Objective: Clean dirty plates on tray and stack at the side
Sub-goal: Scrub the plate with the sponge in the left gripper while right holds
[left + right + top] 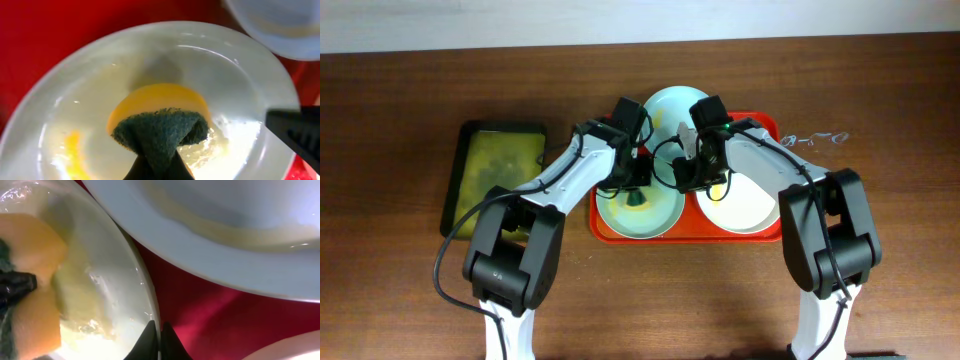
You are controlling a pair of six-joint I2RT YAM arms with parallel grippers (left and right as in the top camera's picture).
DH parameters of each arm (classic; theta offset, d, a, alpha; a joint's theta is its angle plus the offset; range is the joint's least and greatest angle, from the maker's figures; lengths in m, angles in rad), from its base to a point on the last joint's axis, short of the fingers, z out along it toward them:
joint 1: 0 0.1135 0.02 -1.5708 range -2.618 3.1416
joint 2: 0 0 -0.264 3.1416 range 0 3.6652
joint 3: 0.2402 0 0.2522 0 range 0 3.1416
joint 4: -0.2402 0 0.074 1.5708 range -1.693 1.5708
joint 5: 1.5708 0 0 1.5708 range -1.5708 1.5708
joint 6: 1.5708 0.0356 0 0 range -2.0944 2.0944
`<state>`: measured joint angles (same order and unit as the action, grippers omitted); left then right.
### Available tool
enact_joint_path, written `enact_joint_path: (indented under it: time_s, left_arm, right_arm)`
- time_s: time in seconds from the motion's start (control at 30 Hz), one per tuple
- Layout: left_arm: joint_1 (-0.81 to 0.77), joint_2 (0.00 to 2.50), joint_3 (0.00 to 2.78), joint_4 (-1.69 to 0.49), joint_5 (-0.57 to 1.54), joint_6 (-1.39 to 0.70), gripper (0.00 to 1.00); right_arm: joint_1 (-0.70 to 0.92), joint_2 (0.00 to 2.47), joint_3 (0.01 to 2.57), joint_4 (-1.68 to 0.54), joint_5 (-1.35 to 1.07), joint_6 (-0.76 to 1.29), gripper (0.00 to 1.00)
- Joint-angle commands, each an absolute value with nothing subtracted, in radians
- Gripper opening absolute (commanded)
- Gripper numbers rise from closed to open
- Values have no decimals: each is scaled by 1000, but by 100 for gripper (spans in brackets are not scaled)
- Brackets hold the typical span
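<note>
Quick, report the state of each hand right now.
Left hand: closed on the yellow-and-green scouring sponge, pressed on the pale mint-blue round plate.
Right hand: closed, pinching that plate's rim.

Working from afar, I am keeping both arms over the red tray on the table. Three plates are lying in it: back plate, left plate, white plate. My left gripper is hanging over the left plate with a dark sponge beneath it. My right gripper is sitting at that plate's right rim. A black tray is lying further left.
</note>
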<state>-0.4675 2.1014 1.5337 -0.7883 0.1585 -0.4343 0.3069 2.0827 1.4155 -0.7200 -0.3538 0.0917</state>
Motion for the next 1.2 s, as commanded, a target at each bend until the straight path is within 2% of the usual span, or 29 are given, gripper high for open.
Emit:
enact_joint_path:
  time_s: [0.0, 0.23, 0.37, 0.47, 0.53, 0.67, 0.73, 0.9, 1.17]
  left_arm:
    - [-471, 2115, 1510, -801, 110, -432, 0]
    - [-441, 2115, 1354, -806, -226, -432, 0]
    - [-441, 2114, 1373, -890, -429, -432, 0]
    - [-433, 2094, 1412, -915, -413, -432, 0]
    - [-432, 2060, 1439, -912, -331, -432, 0]
    - [-434, 1989, 1462, -805, 99, -432, 0]
    - [-437, 1994, 1457, -772, 175, -432, 0]
    - [-441, 1997, 1398, -765, 134, -432, 0]
    - [-447, 1982, 1299, -770, -259, -432, 0]
  right_arm:
    - [301, 2097, 1408, -717, -362, 78, 5]
    - [300, 2097, 1408, -717, -362, 78, 4]
    - [300, 2097, 1408, -717, -362, 78, 4]
    - [300, 2097, 1408, -713, -362, 78, 4]
    - [300, 2097, 1408, -713, -362, 78, 4]
    - [300, 2097, 1408, -710, -362, 78, 4]
    - [300, 2097, 1408, -710, -362, 78, 4]
    - [300, 2097, 1408, -710, -362, 78, 4]
    - [300, 2097, 1408, -710, -355, 78, 4]
